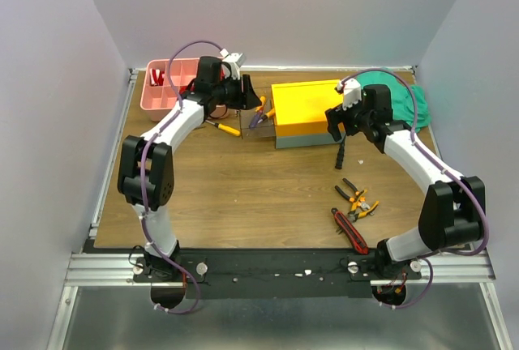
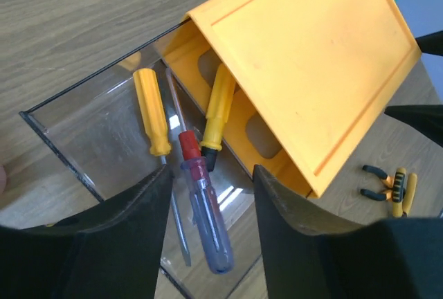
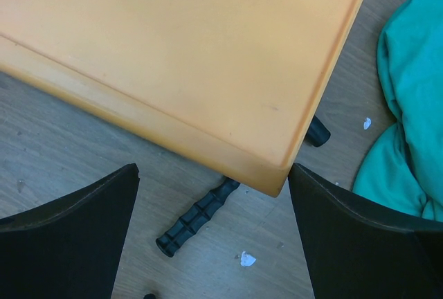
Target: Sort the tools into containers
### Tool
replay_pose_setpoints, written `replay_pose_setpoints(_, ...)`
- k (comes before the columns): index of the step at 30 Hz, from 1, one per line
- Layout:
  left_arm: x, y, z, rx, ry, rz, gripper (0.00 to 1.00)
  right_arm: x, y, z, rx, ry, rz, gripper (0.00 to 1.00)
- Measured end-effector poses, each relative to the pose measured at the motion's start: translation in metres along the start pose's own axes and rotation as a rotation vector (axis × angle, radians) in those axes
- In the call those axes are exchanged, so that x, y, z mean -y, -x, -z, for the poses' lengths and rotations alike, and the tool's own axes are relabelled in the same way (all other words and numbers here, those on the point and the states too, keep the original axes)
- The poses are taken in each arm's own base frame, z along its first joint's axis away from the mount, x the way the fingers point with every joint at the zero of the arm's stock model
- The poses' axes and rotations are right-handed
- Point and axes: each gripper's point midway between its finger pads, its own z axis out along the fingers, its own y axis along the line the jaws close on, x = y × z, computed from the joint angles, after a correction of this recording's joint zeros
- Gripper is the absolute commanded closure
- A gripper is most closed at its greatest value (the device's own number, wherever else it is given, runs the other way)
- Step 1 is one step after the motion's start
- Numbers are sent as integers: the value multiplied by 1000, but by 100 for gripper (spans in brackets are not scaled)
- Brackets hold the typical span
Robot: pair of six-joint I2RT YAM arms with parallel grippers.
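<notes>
The left arm rises from the near left, folds at the elbow and reaches toward the far middle. The left gripper points down with its fingers parted, gripping nothing. The right arm bows out to the right and reaches far and leftward. The right gripper hangs wide open and empty.

Wood-grain table, plain white walls on 3 sides, alu rail at near edge, even light

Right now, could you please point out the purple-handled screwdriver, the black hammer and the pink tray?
purple-handled screwdriver (image 2: 208, 223): left wrist view, on its handle.
black hammer (image 3: 197, 217): right wrist view, on its ribbed grip.
pink tray (image 1: 156, 113): top view, on its near wall.
</notes>
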Motion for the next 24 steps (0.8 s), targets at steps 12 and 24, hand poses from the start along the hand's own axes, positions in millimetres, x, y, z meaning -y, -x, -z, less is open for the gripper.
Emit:
replay_pose_setpoints(12, -43, 50, 109, 134, 208, -245, 33, -1, 0, 0, 0, 3, 0, 4)
replay_pose_setpoints(24, -189, -64, 135, -499, 176, -735, 34, -2, -3, -2, -9, 10, -3, 4)
